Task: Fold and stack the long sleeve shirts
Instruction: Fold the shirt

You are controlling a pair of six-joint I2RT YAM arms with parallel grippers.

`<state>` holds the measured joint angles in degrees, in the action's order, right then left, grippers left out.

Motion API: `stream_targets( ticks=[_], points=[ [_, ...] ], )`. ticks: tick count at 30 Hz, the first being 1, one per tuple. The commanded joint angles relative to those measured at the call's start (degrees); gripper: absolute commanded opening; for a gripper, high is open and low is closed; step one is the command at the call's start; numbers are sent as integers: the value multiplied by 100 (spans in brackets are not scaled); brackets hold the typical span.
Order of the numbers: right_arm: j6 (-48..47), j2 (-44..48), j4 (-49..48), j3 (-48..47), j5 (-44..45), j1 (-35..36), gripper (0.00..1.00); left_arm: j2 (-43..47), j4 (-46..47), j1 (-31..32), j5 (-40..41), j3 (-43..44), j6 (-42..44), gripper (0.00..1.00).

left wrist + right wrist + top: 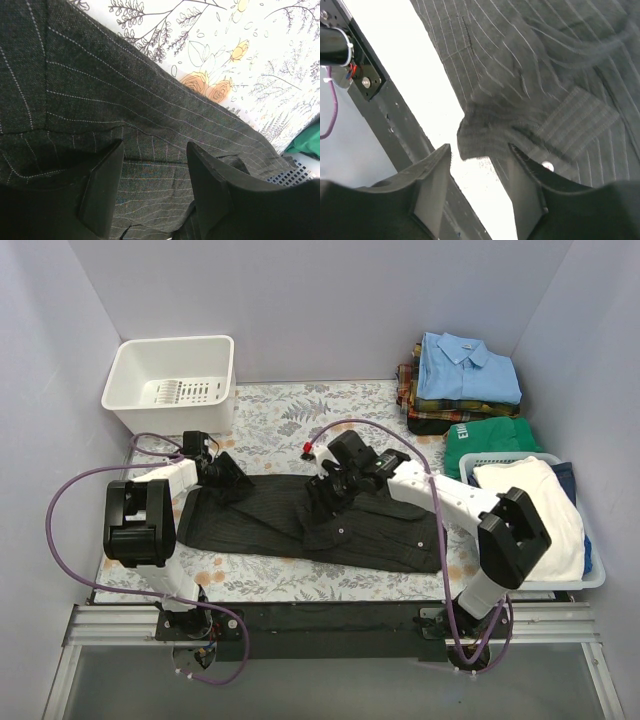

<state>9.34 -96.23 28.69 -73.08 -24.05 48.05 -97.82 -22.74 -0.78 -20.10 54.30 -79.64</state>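
Observation:
One of the long sleeve shirts, black with fine pinstripes (290, 525), lies spread across the middle of the table. My left gripper (228, 480) rests at its left end. In the left wrist view the left gripper (156, 145) stands open, with flat striped cloth (100, 90) showing in the gap between its fingers. My right gripper (325, 502) hovers over the shirt's middle. In the right wrist view the right gripper (480, 147) is open, and a folded cuff corner of the shirt (530, 90) with a pale button (547, 166) lies just past its fingertips.
Folded shirts are stacked at the back right, light blue (468, 365) above plaid (412, 390), with a green garment (495, 433) in front. A white basket (170, 380) stands back left. A pale blue basket (590, 575) with white cloth sits at the right edge. The flowered tablecloth (240, 60) covers the table.

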Motion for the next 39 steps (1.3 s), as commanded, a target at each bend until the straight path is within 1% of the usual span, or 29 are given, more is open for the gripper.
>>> stream_targets(
  ticks=[1,5,6,10,15,20,29,32,35,36,38,39],
  points=[
    [278,552,-188,407,191,-226,57,-150,-380,-2,507,1,194,53],
    [358,324,-118,637,410,-384,57,-132,-380,-2,507,-7,203,53],
    [340,141,-74,628,436,-393,57,-123,-371,-10,507,-8,212,53],
    [296,-352,-82,418,681,-393,57,-132,-380,-10,498,-16,194,53],
    [612,-827,-311,207,972,-446,55,-114,-371,-10,515,-25,176,53],
    [753,-819,-241,189,1595,-455,55,-114,-363,-2,507,-34,185,53],
    [841,-845,-223,206,1895,-455,55,-106,-336,-2,507,-69,176,53],
    [815,-968,-215,154,1835,-455,55,-114,-345,-2,498,-69,176,52],
    [771,-1126,-241,92,1659,-455,52,-106,-345,-10,498,-69,176,52],
    [718,-1144,-276,92,1589,-455,48,-97,-345,-2,498,-69,176,52],
    [692,-1118,-355,92,1457,-455,43,-97,-345,-2,507,-69,176,52],
    [674,-1083,-372,118,1413,-455,39,-106,-345,-2,507,-69,185,52]
  ],
)
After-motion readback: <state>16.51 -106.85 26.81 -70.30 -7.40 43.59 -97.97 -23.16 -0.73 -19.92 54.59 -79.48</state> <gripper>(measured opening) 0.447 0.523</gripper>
